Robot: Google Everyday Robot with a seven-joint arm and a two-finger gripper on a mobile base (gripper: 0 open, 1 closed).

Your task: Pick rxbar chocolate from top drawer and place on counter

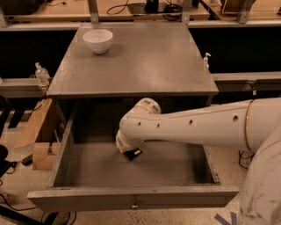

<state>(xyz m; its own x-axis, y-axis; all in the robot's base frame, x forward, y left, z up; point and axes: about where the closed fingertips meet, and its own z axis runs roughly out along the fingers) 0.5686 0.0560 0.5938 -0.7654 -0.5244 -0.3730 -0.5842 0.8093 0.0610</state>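
Observation:
The top drawer [131, 194] is pulled out wide, with its keyhole [134, 205] at the front centre. My white arm [189, 127] reaches from the right down into it. The gripper [131, 154] is low over the drawer floor near the middle, mostly hidden under the wrist; only a small dark tip shows. The rxbar chocolate is hidden; I cannot tell if the dark tip includes it. The grey counter [140, 61] lies above the drawer.
A white bowl [98, 40] stands at the counter's far left corner. Cardboard boxes [37, 132] sit on the floor left of the drawer. Small bottles stand at the left [40, 72] and right [205, 59] of the counter. Wooden benches [131, 11] run behind.

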